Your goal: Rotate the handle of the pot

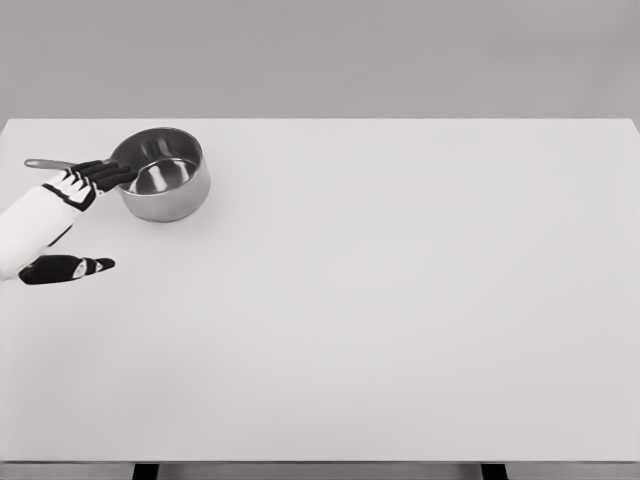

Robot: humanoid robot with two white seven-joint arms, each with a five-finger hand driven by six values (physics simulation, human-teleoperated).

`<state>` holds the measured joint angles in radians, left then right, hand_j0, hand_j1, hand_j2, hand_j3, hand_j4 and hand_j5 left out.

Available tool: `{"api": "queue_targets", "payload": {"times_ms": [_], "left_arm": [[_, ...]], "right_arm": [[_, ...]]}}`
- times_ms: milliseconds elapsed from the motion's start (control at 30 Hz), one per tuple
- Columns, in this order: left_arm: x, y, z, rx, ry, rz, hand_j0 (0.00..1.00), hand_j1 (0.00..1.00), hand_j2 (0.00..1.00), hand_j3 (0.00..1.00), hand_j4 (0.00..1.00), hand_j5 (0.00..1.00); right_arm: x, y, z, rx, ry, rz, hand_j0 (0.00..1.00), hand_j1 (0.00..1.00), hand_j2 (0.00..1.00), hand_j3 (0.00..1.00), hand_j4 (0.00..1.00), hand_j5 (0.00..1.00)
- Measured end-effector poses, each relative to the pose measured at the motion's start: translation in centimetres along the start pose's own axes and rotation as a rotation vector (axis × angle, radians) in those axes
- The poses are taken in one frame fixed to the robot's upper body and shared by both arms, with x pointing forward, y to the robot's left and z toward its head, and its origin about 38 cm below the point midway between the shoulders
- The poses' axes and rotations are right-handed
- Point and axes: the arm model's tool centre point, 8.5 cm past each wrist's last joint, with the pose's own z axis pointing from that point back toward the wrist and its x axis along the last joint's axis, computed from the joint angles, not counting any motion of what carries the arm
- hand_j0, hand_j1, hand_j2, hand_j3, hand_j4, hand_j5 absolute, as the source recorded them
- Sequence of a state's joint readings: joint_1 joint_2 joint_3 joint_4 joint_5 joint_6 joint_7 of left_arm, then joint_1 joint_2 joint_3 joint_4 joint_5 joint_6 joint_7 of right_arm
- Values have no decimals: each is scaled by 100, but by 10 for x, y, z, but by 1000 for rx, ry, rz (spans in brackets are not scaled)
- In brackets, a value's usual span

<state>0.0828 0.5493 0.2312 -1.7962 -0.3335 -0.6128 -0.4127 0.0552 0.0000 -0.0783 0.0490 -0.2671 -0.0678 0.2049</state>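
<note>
**Steel pot at the table's far-left corner, left robot hand at its handle**

A small, round, polished steel pot [162, 186] stands upright on the white table [400, 300], near the far-left corner. Its interior is bright and reflective, and nothing shows inside. A thin, flat metal handle [48, 164] juts from the rim toward the left, roughly parallel to the table's far edge. The left robot hand [75, 205] comes in from the left edge, its dark fingers [108, 174] stretched out and lying along the handle where it meets the pot wall, the thumb [70, 268] spread well apart toward the near side. The fingers are not closed around the handle.
</note>
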Motion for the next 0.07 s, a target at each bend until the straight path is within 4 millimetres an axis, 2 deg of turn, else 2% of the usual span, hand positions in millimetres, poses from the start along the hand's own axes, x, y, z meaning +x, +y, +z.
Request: {"api": "queue_targets", "payload": {"times_ms": [67], "left_arm": [[1, 0, -1, -1, -3, 1, 100, 100, 100, 100, 100, 100]], "right_arm": [[0, 0, 0, 0, 0, 0, 100, 100, 100, 100, 100, 100]]}}
